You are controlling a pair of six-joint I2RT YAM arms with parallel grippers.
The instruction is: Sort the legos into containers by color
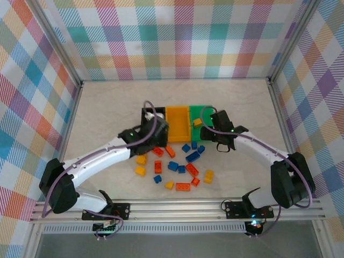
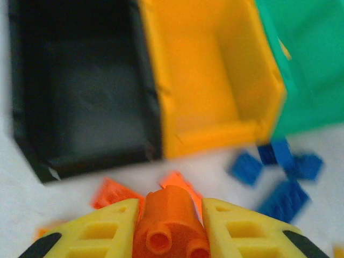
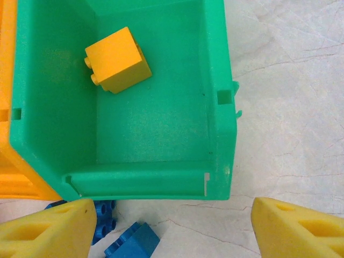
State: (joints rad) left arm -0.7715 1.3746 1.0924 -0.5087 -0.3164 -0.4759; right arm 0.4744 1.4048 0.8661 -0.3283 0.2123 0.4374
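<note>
The left tool (image 2: 169, 209) is closed on an orange brick (image 2: 164, 236), pinched by its sides with the studs facing the wrist camera. The grip looks shallow, so the brick could twist loose on the way to a bin. The black bin (image 2: 91, 164) and orange bin (image 2: 215, 137) stand wall to wall, so a small aiming error could drop it in the wrong one. The right tool (image 3: 174, 226) hangs open at the near wall of the green bin (image 3: 161, 177), which holds a yellow brick (image 3: 118, 59). Closing there could catch that wall, or grab more than one of the blue bricks (image 3: 131, 242) crowded by its left finger. The held brick sits between the left tool's fingers, just short of both bins' near walls, above other bricks on the desk (image 1: 107, 107).
</note>
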